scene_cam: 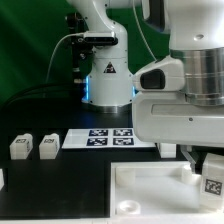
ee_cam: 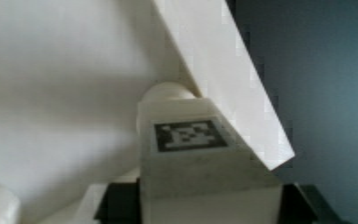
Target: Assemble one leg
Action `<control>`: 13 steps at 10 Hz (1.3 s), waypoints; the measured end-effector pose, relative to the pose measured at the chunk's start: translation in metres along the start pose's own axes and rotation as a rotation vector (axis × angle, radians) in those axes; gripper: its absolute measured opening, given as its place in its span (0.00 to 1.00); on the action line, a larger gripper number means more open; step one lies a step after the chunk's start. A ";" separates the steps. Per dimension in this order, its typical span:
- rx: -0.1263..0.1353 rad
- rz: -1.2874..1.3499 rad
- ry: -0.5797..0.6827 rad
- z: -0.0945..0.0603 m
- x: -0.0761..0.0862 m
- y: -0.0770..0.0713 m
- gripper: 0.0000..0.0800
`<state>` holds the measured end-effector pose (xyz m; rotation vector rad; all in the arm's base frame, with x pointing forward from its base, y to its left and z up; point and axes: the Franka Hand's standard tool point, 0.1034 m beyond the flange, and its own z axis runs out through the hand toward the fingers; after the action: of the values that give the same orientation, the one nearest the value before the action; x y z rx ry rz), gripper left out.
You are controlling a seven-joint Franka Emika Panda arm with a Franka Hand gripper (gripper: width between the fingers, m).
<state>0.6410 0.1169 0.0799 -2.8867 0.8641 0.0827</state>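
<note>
My gripper [ee_cam: 202,205] is shut on a leg [ee_cam: 194,150], a white blocky peg with a black-and-white tag on the face toward the camera. Dark fingers [ee_cam: 123,200] press on both of its sides. The leg's tip is right at the edge of the large white tabletop [ee_cam: 69,90]. I cannot tell whether they touch. In the exterior view the gripper [scene_cam: 212,172] holds the tagged leg [scene_cam: 213,180] at the tabletop's [scene_cam: 150,195] corner on the exterior view's right. Two more legs [scene_cam: 21,146] [scene_cam: 47,146] lie on the black table at the exterior view's left.
The marker board [scene_cam: 110,137] lies behind the tabletop. Another white part [scene_cam: 2,178] shows at the exterior view's left edge. The arm's base [scene_cam: 105,75] stands at the back. The arm's bulk [scene_cam: 185,90] hides the exterior view's right side.
</note>
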 end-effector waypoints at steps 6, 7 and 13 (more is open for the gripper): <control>0.151 0.886 -0.012 0.003 -0.010 0.005 0.38; 0.162 1.008 -0.027 0.005 -0.015 -0.001 0.38; 0.092 0.313 0.038 -0.003 -0.007 0.005 0.81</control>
<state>0.6320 0.1159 0.0826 -2.6530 1.2848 0.0173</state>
